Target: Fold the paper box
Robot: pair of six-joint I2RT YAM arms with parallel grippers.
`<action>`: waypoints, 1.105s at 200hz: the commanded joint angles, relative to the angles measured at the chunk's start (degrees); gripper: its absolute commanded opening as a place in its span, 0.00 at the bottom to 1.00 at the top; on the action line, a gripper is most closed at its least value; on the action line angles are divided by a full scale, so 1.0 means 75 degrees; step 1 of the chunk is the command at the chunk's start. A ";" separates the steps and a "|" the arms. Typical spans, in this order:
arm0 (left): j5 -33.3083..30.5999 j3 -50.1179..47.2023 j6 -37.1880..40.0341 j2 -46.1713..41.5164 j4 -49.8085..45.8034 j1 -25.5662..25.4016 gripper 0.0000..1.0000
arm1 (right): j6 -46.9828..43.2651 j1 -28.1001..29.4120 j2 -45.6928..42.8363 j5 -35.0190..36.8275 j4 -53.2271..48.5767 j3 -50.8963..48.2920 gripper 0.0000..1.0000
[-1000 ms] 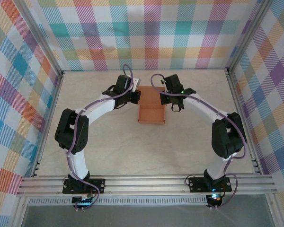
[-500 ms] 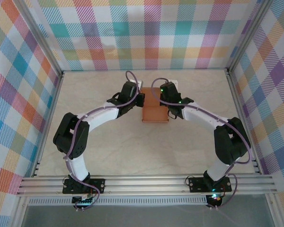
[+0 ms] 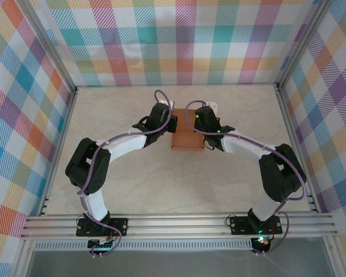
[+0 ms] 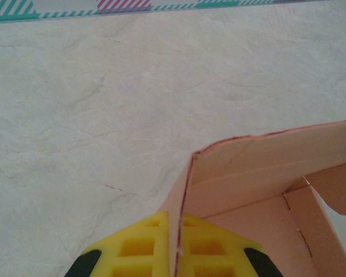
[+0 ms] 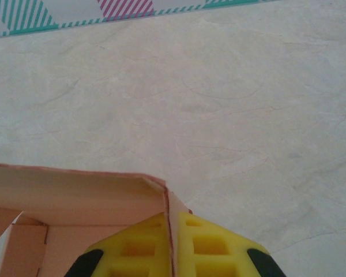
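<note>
My left hand (image 4: pixel 174 251) and right hand (image 5: pixel 172 246) each pinch a raised side wall of the paper box (image 3: pixel 187 139) between them on the counter (image 3: pixel 132 173). The walls are up, and I judge closing remains.

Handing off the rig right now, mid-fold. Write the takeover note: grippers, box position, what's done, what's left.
Left gripper: shut on the paper box, pinching its left wall.
Right gripper: shut on its right wall in the same way.
Box: on the table, between the two wrists.
Done: side walls and far wall stand upright, far corners formed.
Left: top is open; an inner tab looks untucked.
</note>
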 commanded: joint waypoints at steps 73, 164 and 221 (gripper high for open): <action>-0.0174 -0.0508 -0.0418 -0.0045 0.0640 -0.0502 0.00 | -0.0210 0.0134 -0.0533 -0.0740 0.1530 -0.0990 0.00; -0.0502 -0.1030 -0.0856 -0.0106 0.0987 -0.0746 0.00 | -0.0077 0.0267 -0.0544 -0.0634 0.1977 -0.1449 0.00; -0.0740 -0.1281 -0.0951 -0.0116 0.1155 -0.0861 0.00 | -0.0081 0.0365 -0.0544 -0.0565 0.2142 -0.1625 0.00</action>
